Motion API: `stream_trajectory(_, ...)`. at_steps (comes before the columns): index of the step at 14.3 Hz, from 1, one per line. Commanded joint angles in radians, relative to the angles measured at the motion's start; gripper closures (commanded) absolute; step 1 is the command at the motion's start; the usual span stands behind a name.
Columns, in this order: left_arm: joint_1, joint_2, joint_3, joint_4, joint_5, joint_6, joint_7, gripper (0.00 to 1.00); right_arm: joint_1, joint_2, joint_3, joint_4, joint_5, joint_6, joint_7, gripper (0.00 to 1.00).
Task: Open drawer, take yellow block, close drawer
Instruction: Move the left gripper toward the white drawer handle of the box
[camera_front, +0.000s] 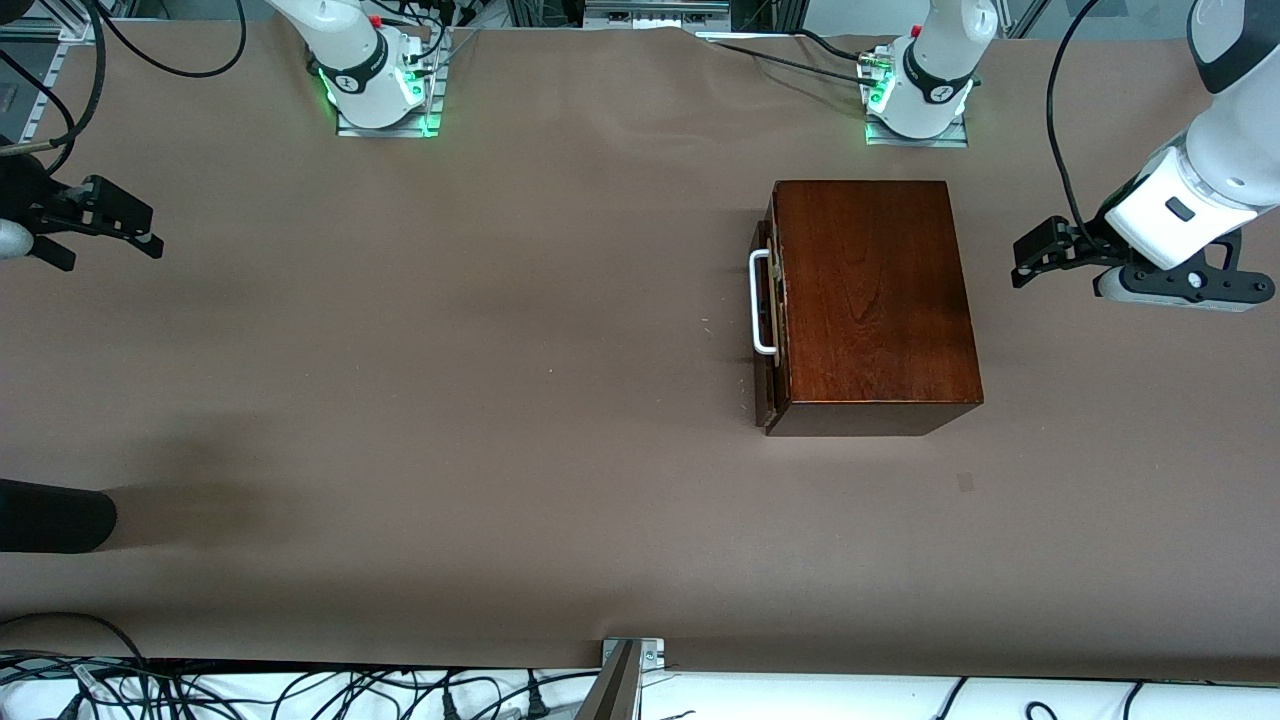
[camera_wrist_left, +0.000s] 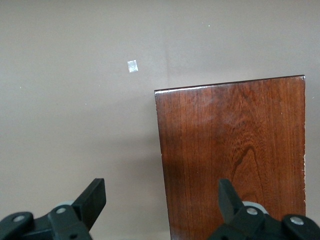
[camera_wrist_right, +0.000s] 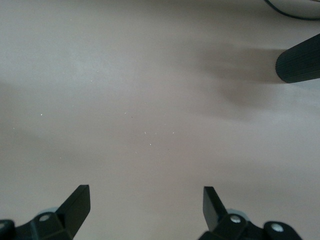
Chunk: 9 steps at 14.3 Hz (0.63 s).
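Observation:
The dark reddish-brown wooden box (camera_front: 875, 300) stands toward the left arm's end of the table. Its drawer (camera_front: 768, 330) is pushed almost fully in, the white bar handle (camera_front: 759, 303) facing the right arm's end. The yellow block is hidden. My left gripper (camera_front: 1030, 262) hangs open and empty over bare table beside the box, at the box's end away from the handle; the box top also shows in the left wrist view (camera_wrist_left: 235, 155), with the gripper (camera_wrist_left: 161, 192) over its edge. My right gripper (camera_front: 110, 230) waits open and empty over the table's other end, also in its wrist view (camera_wrist_right: 146, 197).
A black cylinder (camera_front: 50, 515) pokes in over the table at the right arm's end, nearer to the front camera; it also shows in the right wrist view (camera_wrist_right: 299, 60). A small tape patch (camera_front: 965, 481) lies on the table (camera_front: 450, 400) near the box.

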Motion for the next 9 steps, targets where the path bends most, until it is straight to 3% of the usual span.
stream_trajectory(1, 0.003, 0.015, -0.004, 0.035, 0.017, -0.023, -0.008, 0.0, -0.008, 0.006, 0.002, 0.02, 0.0, -0.011, -0.008, 0.0)
stream_trajectory(9, 0.001, 0.017, -0.006, 0.035, 0.017, -0.043, -0.008, 0.0, -0.007, 0.006, 0.002, 0.022, 0.0, -0.002, -0.007, 0.0)
